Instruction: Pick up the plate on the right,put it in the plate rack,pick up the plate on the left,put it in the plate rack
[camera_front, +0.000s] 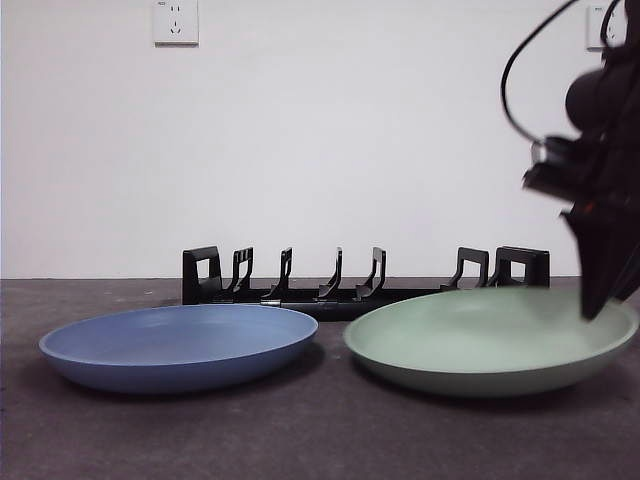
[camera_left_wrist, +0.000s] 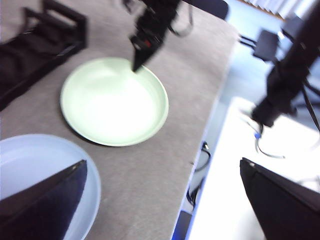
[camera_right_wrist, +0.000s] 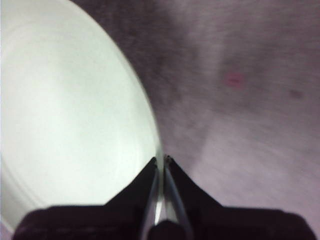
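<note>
Right wrist view shows the step in hand: the right tool (camera_right_wrist: 161, 162) has its two jaws drawn nearly together over the rim of the green plate (camera_right_wrist: 70, 130), one inside the lip and one outside, so it looks clenched on that rim. This is the first pick, the plate on the right, and the plate appears tilted, its right edge already raised off the surface (camera_right_wrist: 240, 100).

Front view places the green plate (camera_front: 490, 338) just in front of the plate rack (camera_front: 365, 280), toward the rack's right end, with the right tool (camera_front: 600, 300) reaching down onto the plate's far right edge. The blue plate (camera_front: 180, 345) lies in front of the rack's left half, close beside the green plate; whether the two rims touch is hard to tell.

My judgement is that the next move calls for a lift by the rim, a tilt toward upright, and a lowering between a pair of the rack's prongs. A thin rim grip may slip as the plate swings. The rack's slots look empty.

Left wrist view shows the left tool (camera_left_wrist: 165, 200) released, jaws wide apart, waiting above the blue plate (camera_left_wrist: 35, 170), well clear of the rack (camera_left_wrist: 37, 40).
</note>
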